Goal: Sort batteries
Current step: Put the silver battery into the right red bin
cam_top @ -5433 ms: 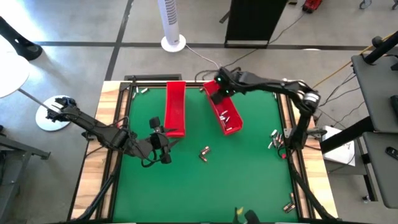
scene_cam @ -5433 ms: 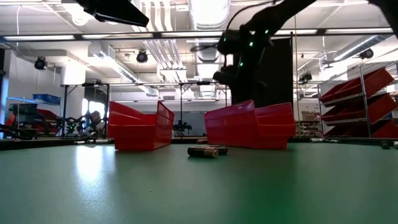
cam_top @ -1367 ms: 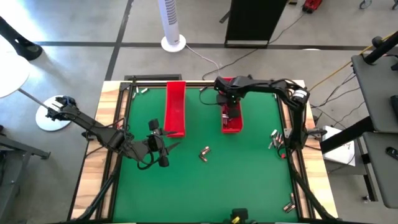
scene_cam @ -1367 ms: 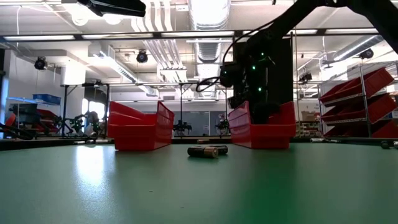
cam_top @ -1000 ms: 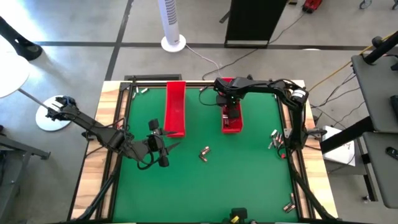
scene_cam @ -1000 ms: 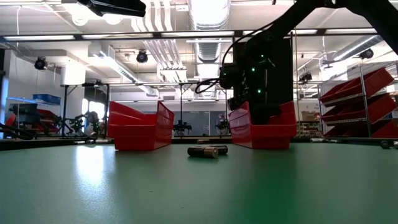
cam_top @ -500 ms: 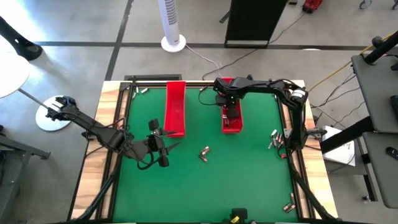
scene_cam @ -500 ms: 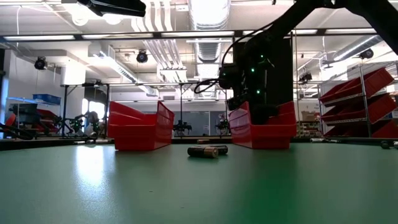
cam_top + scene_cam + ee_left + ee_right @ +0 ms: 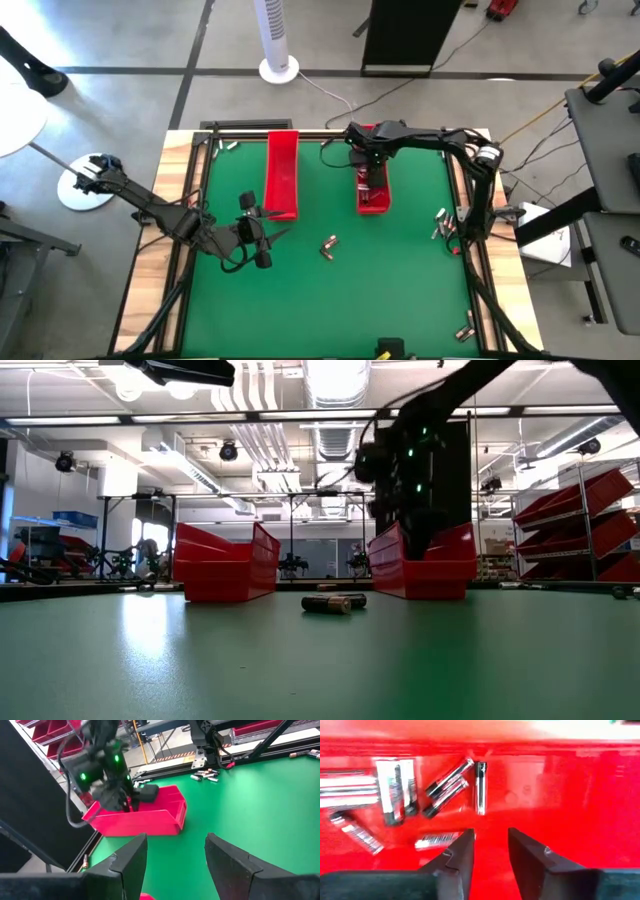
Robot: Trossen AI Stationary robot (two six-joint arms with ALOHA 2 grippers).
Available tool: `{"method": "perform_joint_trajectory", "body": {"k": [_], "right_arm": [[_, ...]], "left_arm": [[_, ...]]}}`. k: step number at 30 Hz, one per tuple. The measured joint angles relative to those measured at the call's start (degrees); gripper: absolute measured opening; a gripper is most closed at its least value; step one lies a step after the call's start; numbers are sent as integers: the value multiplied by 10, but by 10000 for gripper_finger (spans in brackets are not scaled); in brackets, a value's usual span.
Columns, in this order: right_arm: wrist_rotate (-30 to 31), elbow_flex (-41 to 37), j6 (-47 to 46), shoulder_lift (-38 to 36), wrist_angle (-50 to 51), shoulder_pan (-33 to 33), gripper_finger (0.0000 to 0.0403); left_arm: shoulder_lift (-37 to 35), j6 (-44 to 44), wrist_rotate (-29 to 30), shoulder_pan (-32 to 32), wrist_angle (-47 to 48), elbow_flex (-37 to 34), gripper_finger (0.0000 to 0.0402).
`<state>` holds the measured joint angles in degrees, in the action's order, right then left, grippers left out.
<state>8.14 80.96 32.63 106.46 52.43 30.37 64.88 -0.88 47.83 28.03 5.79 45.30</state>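
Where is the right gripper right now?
In the high view, the right gripper hangs over the right-hand red tray, just above the batteries lying inside it.

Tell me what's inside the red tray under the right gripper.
The right tray holds several loose silvery batteries lying flat on its floor, as the right wrist view shows. The right gripper, open and empty, hangs just above them. Its fingers hide part of the floor.

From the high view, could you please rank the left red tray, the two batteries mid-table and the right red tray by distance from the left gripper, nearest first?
Measured from the left gripper:
1. Left red tray, just beyond the gripper.
2. Two batteries, mid-table, toward the right.
3. Right red tray, farther right, under the right gripper.
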Motion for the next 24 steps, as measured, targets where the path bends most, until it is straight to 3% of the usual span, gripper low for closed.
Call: {"method": "perform_joint_trajectory", "body": {"k": [10, 18, 24], "right_arm": [[-3, 0, -92, -187, 26, 17, 140], [39, -84, -330, -313, 73, 90, 139], [12, -206, -557, -404, 107, 66, 160]], "left_arm": [[0, 1, 0, 0, -1, 0, 180], [0, 1, -4, 1, -10, 0, 180], [0, 4, -20, 1, -19, 0, 180]]}}
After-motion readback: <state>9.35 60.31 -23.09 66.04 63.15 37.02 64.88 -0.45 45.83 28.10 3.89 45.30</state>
